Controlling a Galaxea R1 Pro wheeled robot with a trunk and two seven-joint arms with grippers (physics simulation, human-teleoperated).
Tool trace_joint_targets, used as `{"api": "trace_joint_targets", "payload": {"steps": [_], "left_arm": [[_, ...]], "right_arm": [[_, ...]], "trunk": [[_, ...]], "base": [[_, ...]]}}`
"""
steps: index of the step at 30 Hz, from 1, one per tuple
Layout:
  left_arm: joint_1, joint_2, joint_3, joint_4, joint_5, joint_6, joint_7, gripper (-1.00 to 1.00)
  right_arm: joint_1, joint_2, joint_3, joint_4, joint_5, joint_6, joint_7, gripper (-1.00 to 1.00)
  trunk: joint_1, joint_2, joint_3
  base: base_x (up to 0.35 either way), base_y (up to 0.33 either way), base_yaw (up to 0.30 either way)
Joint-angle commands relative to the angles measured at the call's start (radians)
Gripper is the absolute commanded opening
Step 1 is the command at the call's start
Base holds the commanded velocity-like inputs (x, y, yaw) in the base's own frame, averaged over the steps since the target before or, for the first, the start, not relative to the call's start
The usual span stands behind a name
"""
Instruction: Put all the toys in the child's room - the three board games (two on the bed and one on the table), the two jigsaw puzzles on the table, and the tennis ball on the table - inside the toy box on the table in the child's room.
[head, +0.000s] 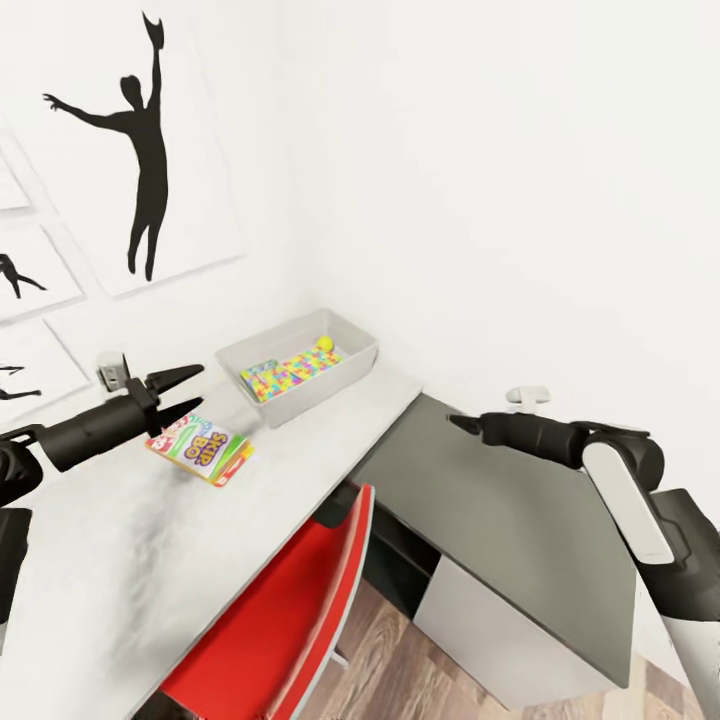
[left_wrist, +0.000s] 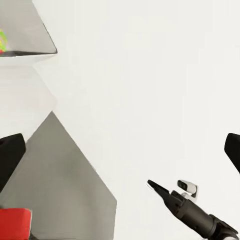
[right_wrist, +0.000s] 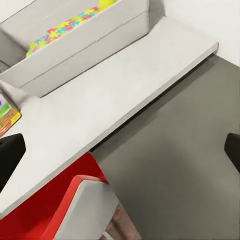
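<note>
Fingers apart — puzzles, ball in toy box

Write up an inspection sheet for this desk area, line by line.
Surface: long pale-grey desk top, lower dark grey corner section.
Job's things: shallow light-grey toy tray holds bright multicoloured jigsaw squares and small yellow ball; flat white-green-red SKIP BO box at the left tool's tips, grip unclear.
Clutter: nothing seen.
Tools: left tool open; right tool over the corner section, state unclear.
Cables: nothing seen.
Surroundings: red chair, silhouette wall pictures, wood floor.
</note>
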Motion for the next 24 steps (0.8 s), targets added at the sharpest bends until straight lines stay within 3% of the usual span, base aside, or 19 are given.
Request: {"api": "trace_joint_targets", "payload": {"steps": [1,8,15,24], "left_arm": [[0.019,0.005,0.006,-0.001,0.011,0.004,0.01,1.0],[0.132,0.007,0.071,-0.001,0.01,0.004,-0.01,1.0],[0.188,0.0,0.079,-0.002,0.01,0.004,-0.075,1.0],[0.259,-0.003,0.08,-0.002,0.01,0.004,-0.094,1.0]], "right_arm": [[-0.007,0.002,0.002,-0.001,0.007,0.013,0.005,1.0],[-0.025,0.051,0.007,-0.001,0.007,0.028,0.002,1.0],[-0.038,0.063,0.012,0.0,0.007,0.023,0.005,1.0],[-0.039,0.065,0.049,0.001,0.009,0.015,0.004,1.0]], "trunk": [[0.001,-0.002,-0.002],[0.001,-0.002,-0.007],[0.001,-0.002,-0.016],[0.001,-0.002,-0.024]], "base": [[0.0,0.0,0.289],[0.0,0.0,0.277],[0.0,0.0,0.143],[0.0,0.0,0.02]]}}
